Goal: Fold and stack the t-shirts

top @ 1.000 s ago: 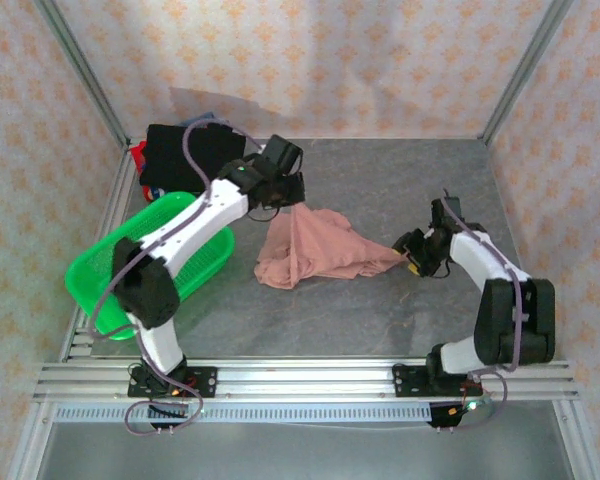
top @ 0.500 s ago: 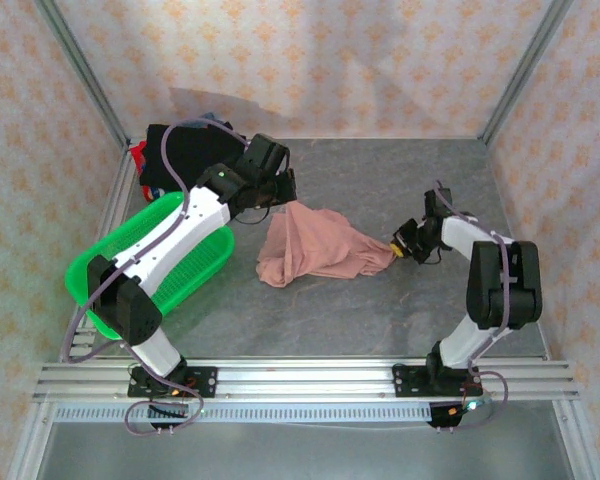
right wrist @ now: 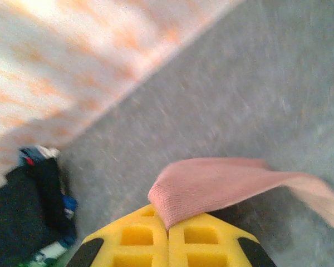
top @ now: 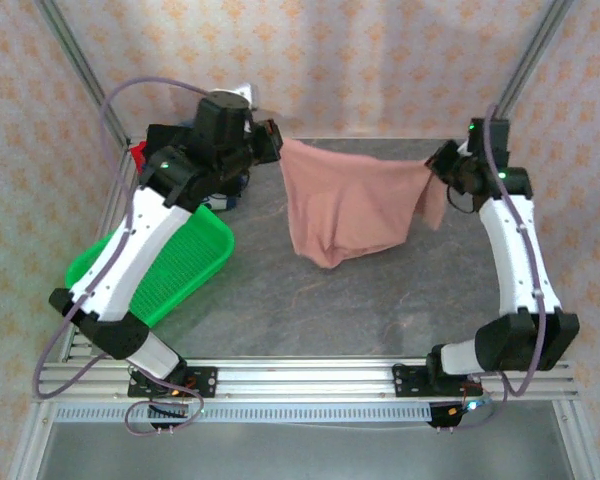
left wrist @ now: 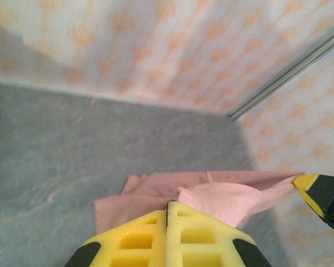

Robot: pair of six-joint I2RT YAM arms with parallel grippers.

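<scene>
above the far half of the table [top: 380,300], the dusty-pink t-shirt [top: 348,205] hung stretched between the two arms, its lower edge drooping toward the surface. the left gripper [top: 272,142] was pressed together on the shirt's top left corner, and the right gripper [top: 435,165] pinched the opposite top corner. in the far left corner lay the folded black shirt [right wrist: 22,211], just behind the green basket [top: 150,265] at the left edge.

White arms [top: 145,230] with black joints [top: 120,335], lilac cables [top: 130,89] looped alongside, and black, yellow-tipped end effector fingers [left wrist: 133,242].
</scene>
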